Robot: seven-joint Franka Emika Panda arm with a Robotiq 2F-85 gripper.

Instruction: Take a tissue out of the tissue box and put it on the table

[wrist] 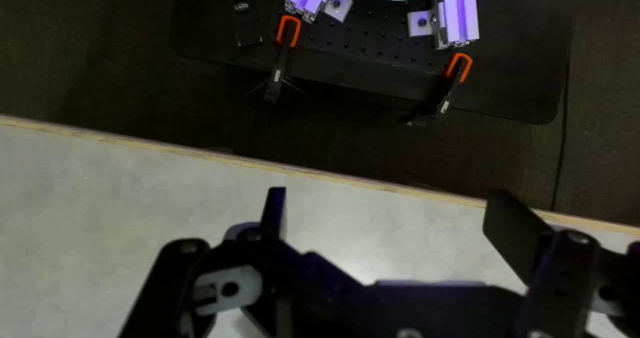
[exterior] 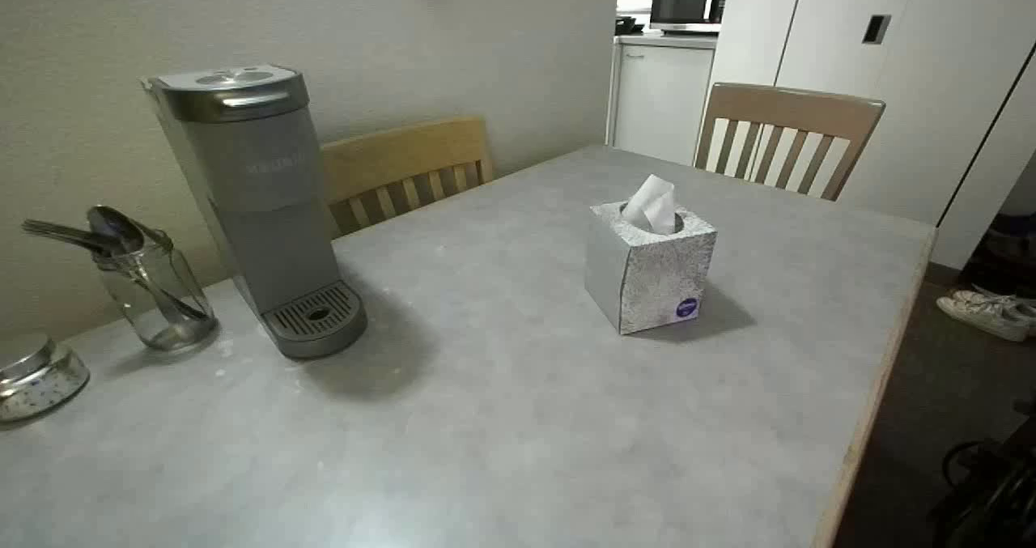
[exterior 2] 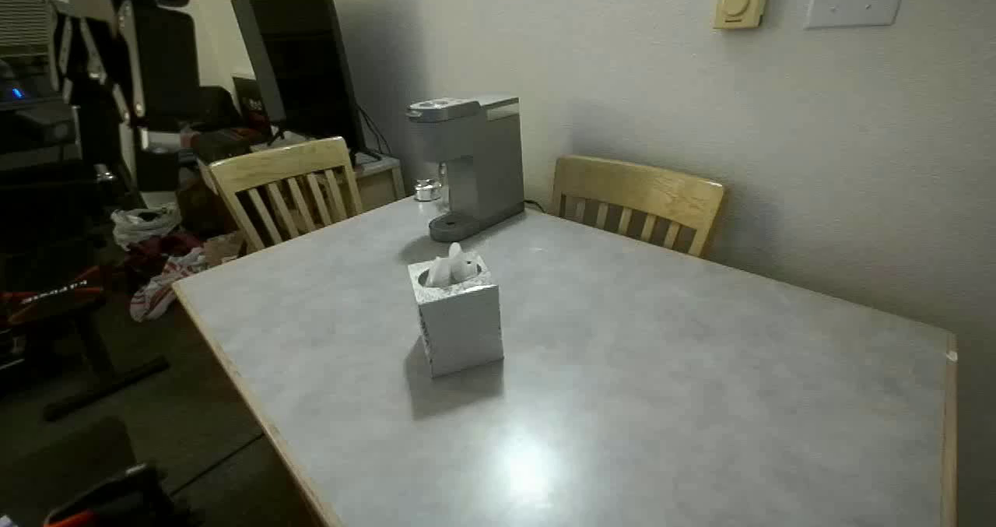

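A grey-and-white tissue box [exterior: 668, 281] stands upright on the grey table [exterior: 486, 435]; it also shows in an exterior view [exterior 2: 461, 328]. A white tissue [exterior: 651, 204] sticks up out of its round top opening, also seen in an exterior view as a tissue with peaks [exterior 2: 453, 266]. My gripper [wrist: 387, 208] is open, with its two fingers wide apart and nothing between them, above the table near its edge. In an exterior view the gripper [exterior 2: 128, 153] hangs at the upper left, away from and higher than the box. The box is not clearly visible in the wrist view.
A grey coffee machine [exterior: 275, 208] stands near the wall, with a glass jar of cutlery [exterior: 166, 305] and a small lidded jar [exterior: 36, 378] beside it. Wooden chairs [exterior 2: 638, 192] stand round the table. The wrist view shows the table edge [wrist: 300, 170] and orange-tipped clamps [wrist: 287, 33].
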